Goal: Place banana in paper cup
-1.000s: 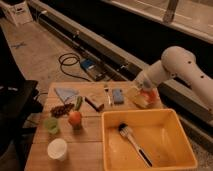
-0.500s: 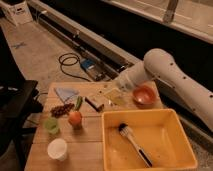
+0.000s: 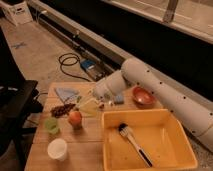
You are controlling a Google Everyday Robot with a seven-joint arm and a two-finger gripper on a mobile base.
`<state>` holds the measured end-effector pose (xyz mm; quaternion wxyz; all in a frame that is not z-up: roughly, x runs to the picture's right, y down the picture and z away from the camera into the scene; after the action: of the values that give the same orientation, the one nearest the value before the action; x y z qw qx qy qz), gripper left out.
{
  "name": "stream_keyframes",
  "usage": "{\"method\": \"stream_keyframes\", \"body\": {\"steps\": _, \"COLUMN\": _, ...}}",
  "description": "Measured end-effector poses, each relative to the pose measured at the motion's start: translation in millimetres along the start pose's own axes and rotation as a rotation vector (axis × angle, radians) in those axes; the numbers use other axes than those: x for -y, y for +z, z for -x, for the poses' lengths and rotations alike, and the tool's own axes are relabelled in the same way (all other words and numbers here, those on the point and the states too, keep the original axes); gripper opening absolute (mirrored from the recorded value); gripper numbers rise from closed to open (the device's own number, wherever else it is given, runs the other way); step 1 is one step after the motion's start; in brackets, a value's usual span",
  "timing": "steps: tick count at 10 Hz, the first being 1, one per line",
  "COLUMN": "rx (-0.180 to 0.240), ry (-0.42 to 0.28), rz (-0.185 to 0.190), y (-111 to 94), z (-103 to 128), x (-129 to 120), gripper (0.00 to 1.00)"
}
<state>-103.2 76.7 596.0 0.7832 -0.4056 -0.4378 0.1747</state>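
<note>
Camera view.

1. Arm. My white arm [image 3: 165, 95] enters at the right edge of the frame and runs up and to the left, ending over the wooden table [image 3: 85, 147] near the centre of the frame.

2. Fingers. My fingers [image 3: 98, 100] are at the centre of the frame, just left of a small blue block [image 3: 119, 99]. They are clenched, grasping the banana.

3. Banana. The banana [image 3: 89, 107] is a pale yellow shape directly below and left of the fingers, in contact with them. I cannot tell whether its underside touches the table.

4. Paper cup. The paper cup [image 3: 57, 149] stands upright in the lower left of the frame, near the table's front edge. It is well apart from the banana.

5. Items between banana and paper cup. A round orange fruit [image 3: 75, 118] sits just below and left of the banana. A translucent green cup [image 3: 51, 125] stands to the left of that fruit.

6. Other items on the table. A brown heap [image 3: 62, 110] and a pale blue cloth [image 3: 65, 93] lie at the left of the frame. A red bowl [image 3: 144, 96] sits right of centre. A yellow tub [image 3: 172, 132] fills the lower right, with a black-handled brush [image 3: 134, 143] lying inside it.

7. Floor. A black cable [image 3: 69, 61] lies coiled on the floor above the table in the frame.
</note>
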Motion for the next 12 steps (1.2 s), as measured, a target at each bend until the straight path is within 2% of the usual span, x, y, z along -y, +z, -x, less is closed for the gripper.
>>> {"method": "stream_keyframes", "body": {"steps": 2, "rx": 0.010, "ry": -0.018, "rz": 0.050, "y": 16, "z": 2, "x": -25, "gripper": 0.00}}
{"method": "stream_keyframes", "body": {"steps": 7, "rx": 0.004, "ry": -0.019, "rz": 0.046, "y": 16, "z": 0, "x": -24, "gripper": 0.00}}
{"method": "stream_keyframes", "body": {"steps": 10, "rx": -0.005, "ry": -0.030, "rz": 0.051, "y": 43, "z": -2, "x": -19, "gripper": 0.00}}
{"method": "stream_keyframes", "body": {"steps": 12, "rx": 0.018, "ry": -0.031, "rz": 0.077, "y": 76, "z": -2, "x": -13, "gripper": 0.00}}
